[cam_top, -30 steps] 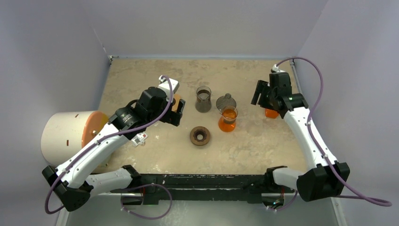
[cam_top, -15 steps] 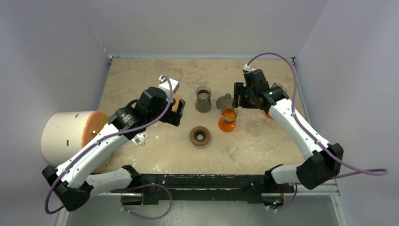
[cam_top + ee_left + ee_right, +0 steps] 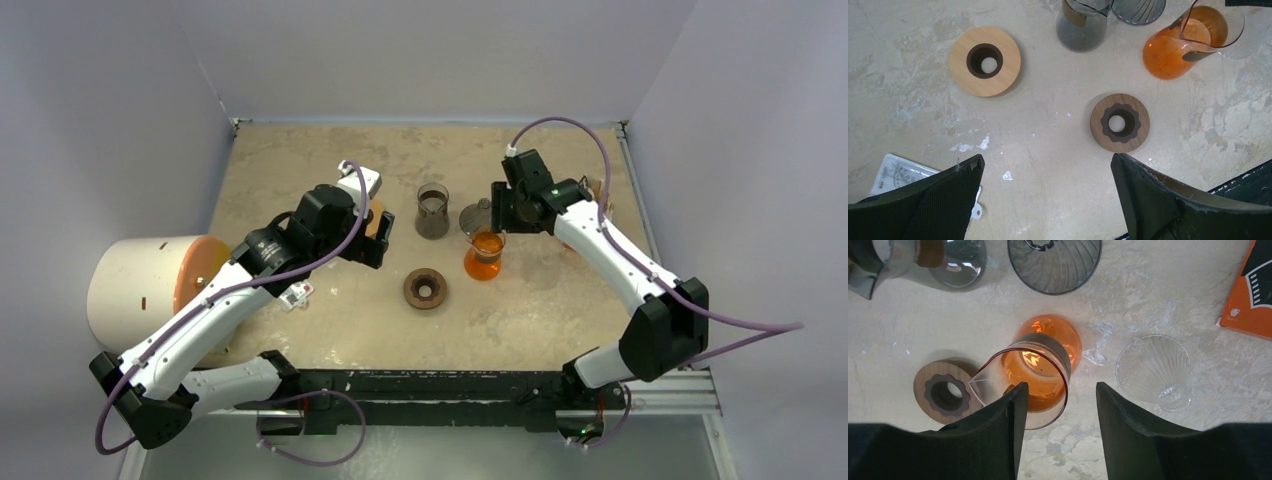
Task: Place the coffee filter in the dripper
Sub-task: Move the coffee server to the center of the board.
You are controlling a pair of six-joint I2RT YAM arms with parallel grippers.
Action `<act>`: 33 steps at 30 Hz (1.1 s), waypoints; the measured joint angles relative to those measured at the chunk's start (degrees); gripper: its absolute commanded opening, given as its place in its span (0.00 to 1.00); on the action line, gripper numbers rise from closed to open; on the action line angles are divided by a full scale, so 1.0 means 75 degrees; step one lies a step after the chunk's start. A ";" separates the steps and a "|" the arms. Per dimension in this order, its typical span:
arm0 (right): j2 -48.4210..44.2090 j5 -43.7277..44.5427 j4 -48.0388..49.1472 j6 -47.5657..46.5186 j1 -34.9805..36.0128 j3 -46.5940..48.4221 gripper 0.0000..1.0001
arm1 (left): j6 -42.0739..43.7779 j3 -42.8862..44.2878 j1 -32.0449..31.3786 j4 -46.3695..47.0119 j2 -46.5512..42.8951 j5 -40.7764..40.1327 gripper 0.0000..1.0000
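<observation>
The dripper (image 3: 1154, 371) is a clear ribbed glass cone on the table, right of the orange vessel, with no collar on it. The coffee filter is partly hidden behind my right arm in the top view. My right gripper (image 3: 1059, 387) is open and empty. It hovers over the rim of the orange glass vessel (image 3: 1040, 370), with the dripper just right of its right finger. In the top view the right gripper (image 3: 497, 212) is above the orange vessel (image 3: 484, 252). My left gripper (image 3: 1047, 159) is open and empty over bare table. It shows left of centre in the top view (image 3: 375, 235).
A dark wood ring (image 3: 945, 391) lies left of the vessel and also shows in the left wrist view (image 3: 1120, 122). A light wood ring (image 3: 985, 61), a smoky grey cup (image 3: 432, 210), a smoky ribbed cone (image 3: 1054, 262) and an orange packet (image 3: 1250, 290) are around. A big white cylinder (image 3: 140, 285) stands far left.
My right arm has swung left from the back right corner to above the orange vessel and smoky cone. The left arm has not moved.
</observation>
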 measured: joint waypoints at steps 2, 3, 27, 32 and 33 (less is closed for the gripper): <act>0.0099 0.0006 0.0038 0.0000 0.0000 -0.0061 0.54 | 0.0000 0.0000 0.0000 0.0000 0.0000 0.0003 0.98; 0.0149 0.0009 0.0058 0.0000 0.0000 -0.0108 0.52 | 0.0003 0.0000 0.0000 0.0000 0.0000 0.0003 0.98; 0.0385 -0.0017 0.0259 0.0000 0.0000 -0.0498 0.19 | 0.0000 0.0000 0.0000 0.0003 0.0000 0.0064 0.98; 0.0385 -0.0085 0.0289 0.0000 0.0003 -0.0562 0.00 | 0.0000 0.0000 0.0000 0.0003 0.0003 0.0070 0.98; 0.0379 -0.0085 0.0289 -0.0003 0.0009 -0.0562 0.00 | 0.0000 0.0000 0.0000 0.0000 0.0006 0.0070 0.98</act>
